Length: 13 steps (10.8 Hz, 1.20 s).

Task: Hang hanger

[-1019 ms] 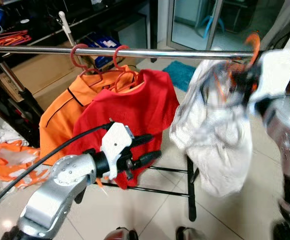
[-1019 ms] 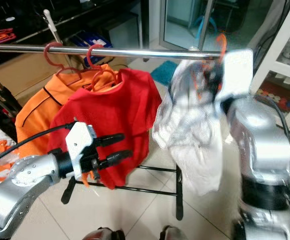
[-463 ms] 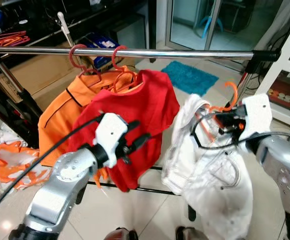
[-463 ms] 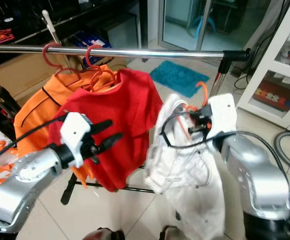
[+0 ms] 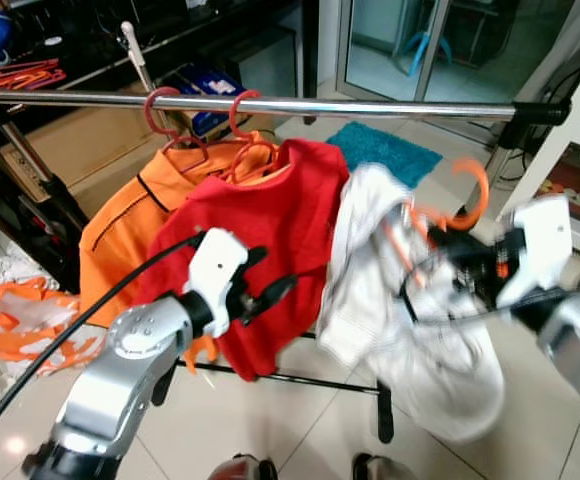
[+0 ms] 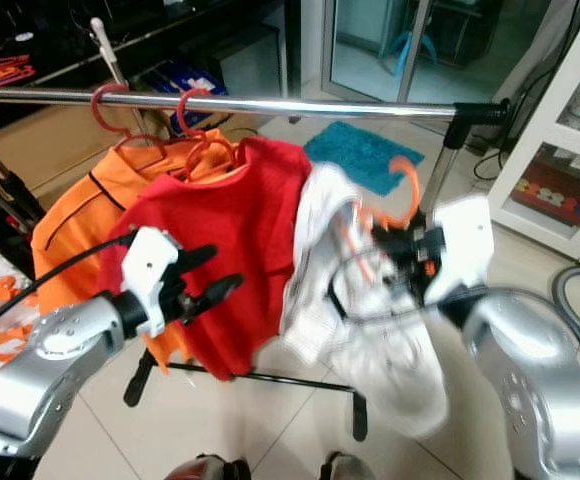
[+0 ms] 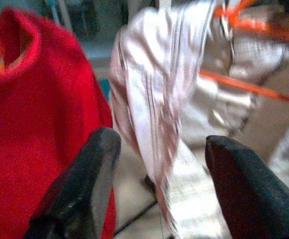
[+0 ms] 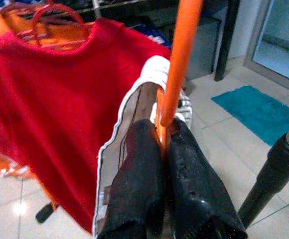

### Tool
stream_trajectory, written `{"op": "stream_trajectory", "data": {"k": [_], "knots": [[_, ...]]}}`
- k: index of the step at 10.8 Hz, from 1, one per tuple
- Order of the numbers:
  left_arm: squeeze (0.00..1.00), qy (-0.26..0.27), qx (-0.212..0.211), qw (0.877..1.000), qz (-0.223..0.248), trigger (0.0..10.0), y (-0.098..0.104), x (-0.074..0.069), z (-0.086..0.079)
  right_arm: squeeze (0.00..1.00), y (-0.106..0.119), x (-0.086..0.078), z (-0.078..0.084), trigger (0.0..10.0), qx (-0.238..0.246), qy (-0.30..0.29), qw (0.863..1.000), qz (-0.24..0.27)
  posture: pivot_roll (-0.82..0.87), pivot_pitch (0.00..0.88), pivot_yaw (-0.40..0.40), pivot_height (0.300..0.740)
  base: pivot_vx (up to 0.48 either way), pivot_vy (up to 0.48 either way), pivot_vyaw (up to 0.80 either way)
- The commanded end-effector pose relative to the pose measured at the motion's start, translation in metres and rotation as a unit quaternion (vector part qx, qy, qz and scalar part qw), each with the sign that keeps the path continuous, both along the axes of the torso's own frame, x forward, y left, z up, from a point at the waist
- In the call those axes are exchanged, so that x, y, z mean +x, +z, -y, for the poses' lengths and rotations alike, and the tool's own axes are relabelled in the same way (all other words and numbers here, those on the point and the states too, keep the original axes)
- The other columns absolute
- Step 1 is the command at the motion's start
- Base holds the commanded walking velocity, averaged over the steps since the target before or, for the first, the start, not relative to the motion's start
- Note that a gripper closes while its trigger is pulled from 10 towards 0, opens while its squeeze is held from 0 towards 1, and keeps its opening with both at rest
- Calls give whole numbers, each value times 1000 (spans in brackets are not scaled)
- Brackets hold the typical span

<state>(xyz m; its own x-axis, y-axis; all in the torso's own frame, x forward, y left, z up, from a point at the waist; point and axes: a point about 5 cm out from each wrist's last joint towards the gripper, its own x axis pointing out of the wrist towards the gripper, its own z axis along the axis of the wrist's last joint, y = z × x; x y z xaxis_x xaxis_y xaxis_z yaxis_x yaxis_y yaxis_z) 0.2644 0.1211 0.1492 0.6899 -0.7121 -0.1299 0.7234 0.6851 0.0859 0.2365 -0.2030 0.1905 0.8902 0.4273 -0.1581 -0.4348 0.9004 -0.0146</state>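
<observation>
An orange hanger (image 6: pixel 400 190) carries a white garment (image 5: pixel 400 300). My right gripper (image 8: pixel 164 134) is shut on the hanger's neck, just under its hook. The hook hangs below the steel rail (image 5: pixel 370 106), apart from it, near the rail's right end. The white garment swings against the red shirt (image 5: pixel 260 225). That shirt and an orange shirt (image 5: pixel 120 235) hang on the rail from red hangers. My left gripper (image 5: pixel 270 288) is open in front of the red shirt. In the left wrist view its black fingers (image 7: pixel 84 189) are spread wide, with a fold of the white garment (image 7: pixel 154 99) beyond them.
The rack's black post (image 6: pixel 440 165) and floor bar (image 5: pixel 300 378) stand just ahead. A white cabinet (image 6: pixel 560 150) is to the right, with a teal mat (image 5: pixel 390 150) behind the rack. Orange and white clothes (image 5: pixel 20 310) lie on the floor at left, beside a cardboard box (image 5: pixel 70 150).
My right gripper held the hanger up at the rail, dropped well below it, and is still low. The white garment has swung left against the red shirt. My left gripper barely moved.
</observation>
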Motion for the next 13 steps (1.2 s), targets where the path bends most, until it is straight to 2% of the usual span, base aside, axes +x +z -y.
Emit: {"op": "stream_trajectory", "data": {"k": [1,3,5,6,7,8,9,11,12,13], "knots": [[1000,-17,-4,1000,19,10000,6,4,4,0,24,-8,-6,0,-4,36,998,56,-58,104,108,740,0,0,0],[1000,-38,34,998,28,10000,2,10,10,0,32,-11,-7,0,-9,45,997,69,-65,104,114,740,0,0,0],[1000,-47,39,998,30,10000,0,12,13,0,36,-14,-10,0,-4,52,995,79,-68,103,116,740,0,0,0],[910,-47,40,997,35,10000,0,13,14,0,37,-15,-10,0,-4,54,995,80,-68,103,116,740,0,0,0],[153,-45,33,998,39,10000,1,13,15,0,37,-14,-10,0,-6,51,996,78,-68,103,116,740,0,0,0],[0,-46,21,998,49,10000,6,11,15,0,33,-6,-9,0,-22,15,998,65,-69,102,112,740,0,0,0],[0,-49,9,997,52,10000,10,8,14,0,31,3,-9,0,-27,-16,998,57,-69,102,112,740,0,0,0],[0,-107,-7,992,60,10000,16,-11,17,0,29,39,-13,0,-33,-91,995,39,-63,106,107,740,0,0,0],[0,-142,-11,989,48,10000,15,-21,20,0,29,53,-17,0,-32,-106,993,31,-59,102,103,740,0,0,0],[0,-153,-33,987,28,10000,17,-28,20,0,31,68,-23,0,-32,-113,993,26,-50,101,95,740,0,0,0]]}}
